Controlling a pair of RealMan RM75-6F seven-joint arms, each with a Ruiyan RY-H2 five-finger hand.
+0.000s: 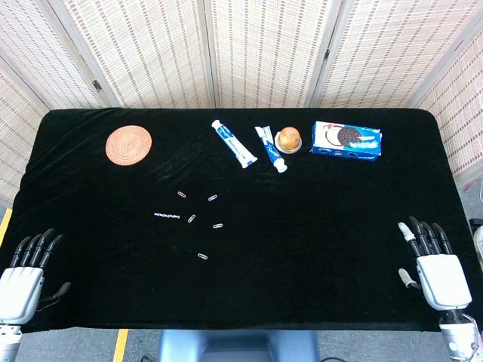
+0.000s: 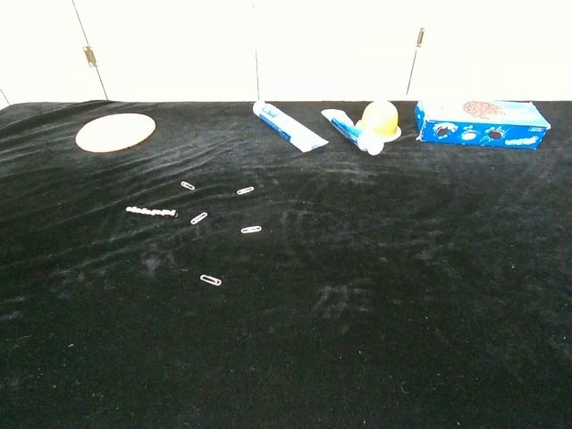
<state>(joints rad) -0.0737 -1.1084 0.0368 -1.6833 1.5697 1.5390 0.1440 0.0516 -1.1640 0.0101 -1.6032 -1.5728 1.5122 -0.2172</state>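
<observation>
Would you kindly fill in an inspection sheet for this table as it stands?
Surface: black cloth over the table, lightly creased.
Job's things: paper clips scattered left of centre, the nearest one apart from the rest; a short beaded chain beside them.
Clutter: round woven coaster, two toothpaste tubes, bun on a small white dish, blue cookie box, all at the far edge.
Hands: left hand and right hand at the near corners, holding nothing, fingers apart.
Cables: some loose wires off the table.
Surroundings: woven folding screens behind.
</observation>
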